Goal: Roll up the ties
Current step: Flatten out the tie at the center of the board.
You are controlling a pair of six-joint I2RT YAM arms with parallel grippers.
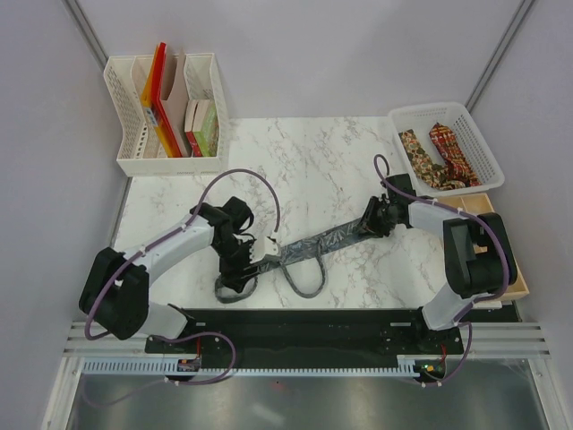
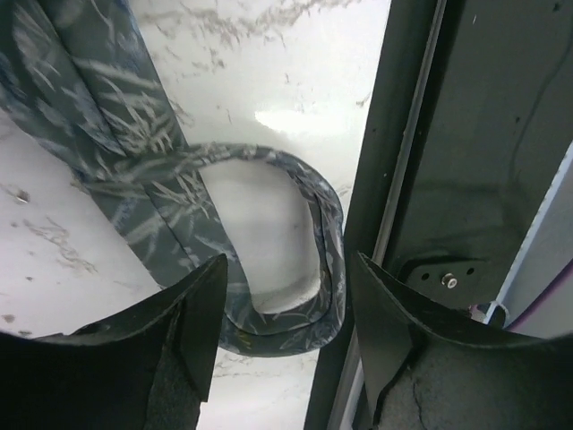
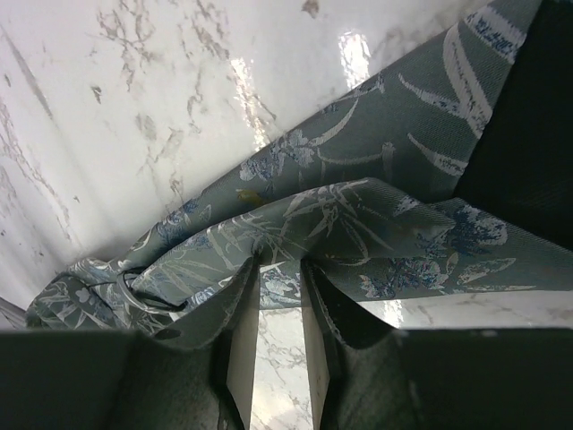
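The dark grey-green tie [image 1: 327,240] lies stretched across the marble table between my two grippers. My right gripper [image 1: 369,222] is partly open at one end; in the right wrist view the fabric [image 3: 358,224] bunches over and between its tips [image 3: 279,260]. The tie's other part curls into a loop [image 2: 295,322] at the table's front edge. My left gripper [image 1: 237,269] hovers over that loop, with its jaws wide apart and holding nothing [image 2: 286,269]. The brown-gold tie [image 1: 414,148] and the red tie [image 1: 452,152] lie in a white basket [image 1: 430,109] at the back right.
A white file organiser [image 1: 134,161] with coloured books and folders stands at the back left. The black base plate [image 2: 466,134] runs along the table's front edge, right beside the tie loop. A wooden board [image 1: 515,278] lies at the right edge.
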